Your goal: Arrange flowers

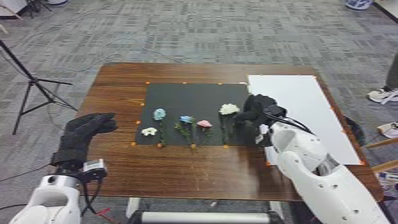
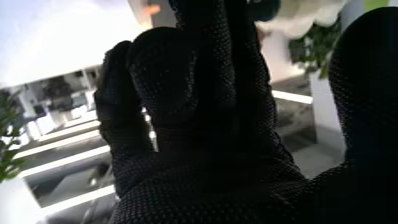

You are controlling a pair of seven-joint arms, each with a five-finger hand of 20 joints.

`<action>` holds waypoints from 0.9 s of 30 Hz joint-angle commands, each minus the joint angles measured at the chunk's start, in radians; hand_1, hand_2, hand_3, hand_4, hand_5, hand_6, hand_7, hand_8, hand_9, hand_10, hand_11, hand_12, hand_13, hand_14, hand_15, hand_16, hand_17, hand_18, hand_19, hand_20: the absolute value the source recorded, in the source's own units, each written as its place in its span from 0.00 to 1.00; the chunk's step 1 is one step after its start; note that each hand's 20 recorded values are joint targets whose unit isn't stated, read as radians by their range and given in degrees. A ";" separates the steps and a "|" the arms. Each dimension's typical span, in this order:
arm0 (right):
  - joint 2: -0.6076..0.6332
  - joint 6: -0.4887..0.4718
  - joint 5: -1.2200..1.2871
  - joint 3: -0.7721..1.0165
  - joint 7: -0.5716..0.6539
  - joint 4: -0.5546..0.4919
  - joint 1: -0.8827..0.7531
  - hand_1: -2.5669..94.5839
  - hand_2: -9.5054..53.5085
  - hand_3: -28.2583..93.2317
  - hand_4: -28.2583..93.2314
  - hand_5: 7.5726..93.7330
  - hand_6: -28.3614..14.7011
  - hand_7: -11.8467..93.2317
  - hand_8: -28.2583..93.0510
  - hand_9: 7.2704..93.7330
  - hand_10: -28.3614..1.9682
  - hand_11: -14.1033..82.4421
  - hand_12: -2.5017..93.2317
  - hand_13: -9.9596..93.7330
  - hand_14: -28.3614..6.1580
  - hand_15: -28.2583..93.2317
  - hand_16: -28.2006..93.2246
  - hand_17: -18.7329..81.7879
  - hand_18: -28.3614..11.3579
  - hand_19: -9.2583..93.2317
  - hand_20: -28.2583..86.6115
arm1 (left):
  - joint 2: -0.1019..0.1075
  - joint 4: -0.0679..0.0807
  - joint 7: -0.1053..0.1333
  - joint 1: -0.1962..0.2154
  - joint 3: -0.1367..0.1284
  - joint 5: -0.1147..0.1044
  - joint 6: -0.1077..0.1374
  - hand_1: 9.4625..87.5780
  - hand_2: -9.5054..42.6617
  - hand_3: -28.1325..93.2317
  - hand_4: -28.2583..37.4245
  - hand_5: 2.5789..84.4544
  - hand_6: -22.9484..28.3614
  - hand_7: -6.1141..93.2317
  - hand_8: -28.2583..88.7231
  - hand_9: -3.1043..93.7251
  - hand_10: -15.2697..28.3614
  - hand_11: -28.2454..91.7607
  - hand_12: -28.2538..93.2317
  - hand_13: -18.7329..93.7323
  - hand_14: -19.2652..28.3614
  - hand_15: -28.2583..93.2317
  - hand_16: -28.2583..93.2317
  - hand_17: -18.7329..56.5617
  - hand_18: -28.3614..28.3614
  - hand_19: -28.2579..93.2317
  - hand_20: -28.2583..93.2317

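The right hand (image 1: 252,114) is partly closed at the black sheet's (image 1: 195,95) right edge, fingers curled and close together, thumb apart, probably to leave room for a stem. Just beside it lies the large white flower (image 1: 229,109), stem toward the near edge, perhaps for easy taking. The pink flower (image 1: 204,123) lies apart, likely to avoid tangling.

Brown wooden table (image 1: 178,175): smooth, shiny top. Flat black sheet (image 1: 191,95): dull, smooth, like paper. Flat white board (image 1: 293,100): smooth, plain. Big white flower head (image 1: 229,108): soft-looking, ruffled, not shiny. Left hand (image 1: 84,125) and right hand (image 1: 258,111): dull black cloth gloves, bumpy weave on right one. White rounded robot arm on right (image 1: 333,192): hard, smooth, like plastic. Grey patterned carpet (image 1: 204,30): rough, dull cloth.
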 commanded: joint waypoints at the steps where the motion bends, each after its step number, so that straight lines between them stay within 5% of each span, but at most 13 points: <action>1: 0.073 -0.109 0.029 0.037 -0.053 -0.061 0.010 0.30 0.00 0.79 0.08 0.76 0.65 0.34 0.14 0.86 0.57 0.39 0.24 0.78 0.50 0.79 0.47 0.48 0.10 0.78 0.68 | -0.002 -0.010 0.000 0.012 -0.004 -0.003 -0.001 0.34 0.29 0.77 0.12 0.64 0.48 0.30 0.17 0.62 0.65 0.48 0.35 0.57 0.77 0.60 0.22 0.31 0.75 0.44 0.44; 6: 0.095 -0.028 0.053 0.043 -0.077 -0.079 0.036 0.29 0.00 0.79 0.09 0.75 0.66 0.33 0.14 0.85 0.57 0.38 0.24 0.78 0.49 0.78 0.47 0.48 0.10 0.78 0.68 | -0.003 -0.010 0.002 0.013 0.000 -0.002 -0.001 0.34 0.29 0.77 0.12 0.64 0.48 0.31 0.17 0.62 0.65 0.48 0.35 0.57 0.77 0.60 0.22 0.31 0.75 0.44 0.44; 18: 0.097 -0.041 0.108 0.184 -0.159 -0.165 -0.015 0.29 0.00 0.79 0.10 0.74 0.66 0.33 0.14 0.85 0.56 0.38 0.24 0.77 0.48 0.78 0.47 0.47 0.10 0.77 0.68 | -0.007 -0.009 0.002 0.008 0.000 -0.004 0.000 0.35 0.29 0.77 0.12 0.64 0.48 0.30 0.17 0.62 0.65 0.48 0.35 0.57 0.77 0.60 0.22 0.31 0.75 0.44 0.44; 24: 0.026 0.080 0.296 0.403 -0.342 -0.204 -0.174 0.28 0.00 0.82 0.09 0.59 0.65 0.35 0.13 0.66 0.49 0.33 0.22 0.65 0.41 0.61 0.42 0.42 0.17 0.64 0.61 | -0.010 -0.008 0.009 0.005 -0.011 -0.003 0.003 0.34 0.29 0.77 0.12 0.64 0.48 0.30 0.17 0.62 0.65 0.48 0.35 0.57 0.77 0.60 0.22 0.31 0.75 0.44 0.44; 27: -0.016 0.074 0.611 0.488 -0.344 -0.240 -0.257 0.26 0.05 0.82 0.09 0.56 0.65 0.35 0.13 0.60 0.48 0.32 0.22 0.60 0.39 0.54 0.41 0.40 0.19 0.59 0.59 | -0.013 -0.012 0.013 0.010 -0.019 -0.003 0.005 0.35 0.29 0.77 0.12 0.64 0.48 0.30 0.17 0.62 0.65 0.48 0.35 0.57 0.77 0.60 0.22 0.32 0.75 0.44 0.43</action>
